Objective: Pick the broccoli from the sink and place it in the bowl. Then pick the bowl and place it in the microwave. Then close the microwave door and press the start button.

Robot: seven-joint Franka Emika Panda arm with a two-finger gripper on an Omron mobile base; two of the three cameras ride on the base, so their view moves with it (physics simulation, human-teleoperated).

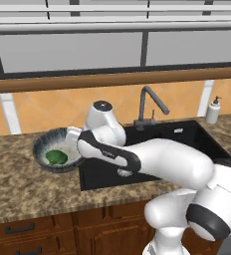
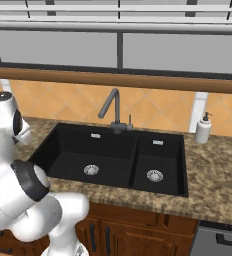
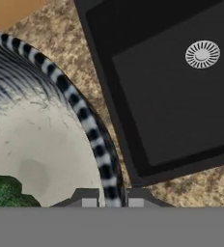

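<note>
We have the small bright green broccoli (image 1: pixel 56 157) already lying inside the round shallow bowl (image 1: pixel 44 144), dark and ribbed outside and pale speckled within, which sits on the speckled brown granite counter (image 1: pixel 28 184) just left of the wide black double sink (image 1: pixel 187 137). So we judge the step in hand to be picking up the bowl.

In the hand view the two dark finger tips of the gripper (image 3: pixel 112 201) stand one on each side of the bowl's striped rim (image 3: pixel 80 111), one inside the bowl and one outside. Whether the fingers already press the rim we cannot tell.

To do this well, we should pinch the rim squarely and deep enough that the wall sits fully between the pads, then lift straight up and keep the bowl level, since the broccoli lies loose inside and could roll out if it tips. A thin rim grip may let the bowl swing, so a slow lift seems wise.

The left base view gives us the bowl, the broccoli and the white arm reaching over them. The right base view adds both silver drains (image 2: pixel 91 170), the grey gooseneck faucet (image 2: pixel 113 112) and a white soap dispenser (image 2: pixel 203 129).
</note>
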